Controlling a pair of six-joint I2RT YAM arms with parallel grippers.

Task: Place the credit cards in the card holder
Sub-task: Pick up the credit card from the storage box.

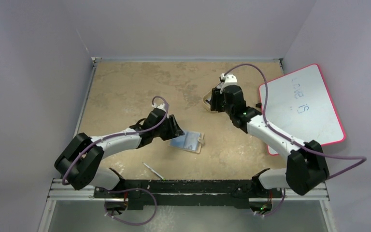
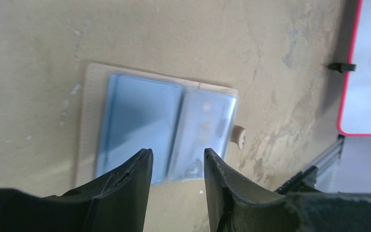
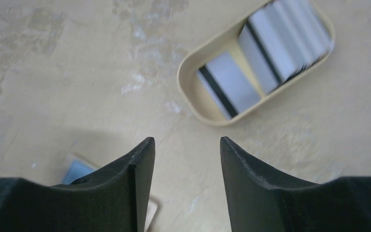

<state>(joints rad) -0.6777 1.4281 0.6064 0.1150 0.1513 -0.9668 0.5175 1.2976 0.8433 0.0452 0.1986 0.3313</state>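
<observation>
The card holder (image 1: 189, 141) lies open on the table, its blue-grey pockets (image 2: 140, 118) facing up. One pale card (image 2: 205, 125) sits in its right pocket, by the snap tab (image 2: 240, 136). My left gripper (image 2: 176, 152) hovers open over the holder's near edge, nothing between its fingers. Several credit cards (image 3: 232, 82) with dark stripes lie in a beige oval tray (image 3: 216, 121). My right gripper (image 3: 186, 140) is open and empty, a little short of the tray; in the top view it (image 1: 216, 102) covers most of the tray.
A pink-edged whiteboard (image 1: 302, 106) lies at the right side of the table, under the right arm. A thin white strip (image 1: 152, 170) rests near the front edge. A corner of the holder (image 3: 77, 169) shows behind my right gripper's left finger.
</observation>
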